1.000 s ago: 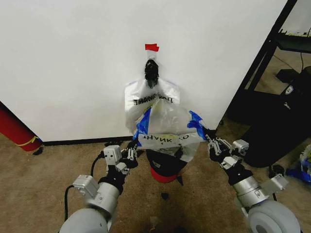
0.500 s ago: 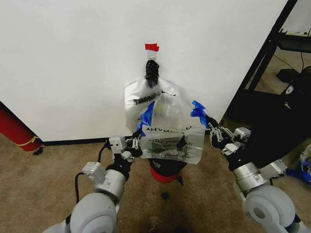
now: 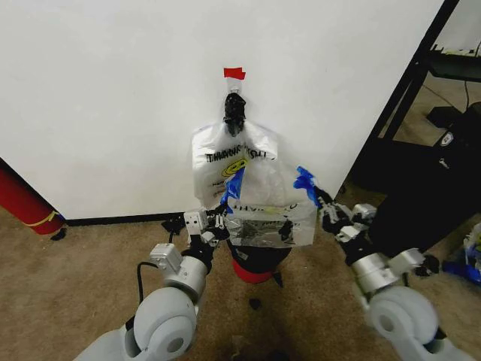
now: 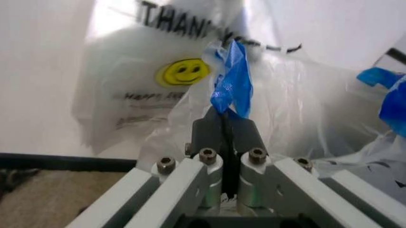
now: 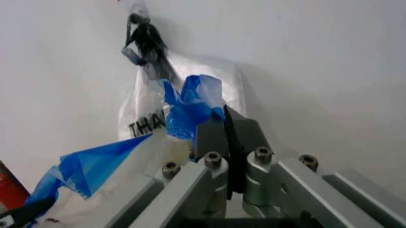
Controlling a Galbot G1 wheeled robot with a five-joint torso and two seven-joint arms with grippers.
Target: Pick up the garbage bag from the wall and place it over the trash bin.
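Where the plain white wall meets the tan carpet, a black baseboard is seen, and a small piece of red tape is stuck above a black knot from which a bunch of thin printed bags hangs flat against the wall. In front of that bunch, the garbage bag is held stretched between both pincers: thin, crinkled, translucent-white film with black lettering and blue patches at its handles. It is spread above the trash bin, a small round black wastebasket with a red base, whose top is partly covered by the bag's lower edge.

The left gripper is placed at about 9 o'clock of the bag, its dark fingers pressed together on the blue left handle; in the left wrist view the twisted blue film is seen rising straight out from between the closed pads. The right gripper is placed at about 3 o'clock of the bag and is likewise clamped on the blue right handle, which is bunched just beyond its fingertips in the right wrist view. Both handles are held higher than the bag's sagging middle. A black shelf frame is seen at 2 o'clock, and a red cylinder at 9 o'clock.
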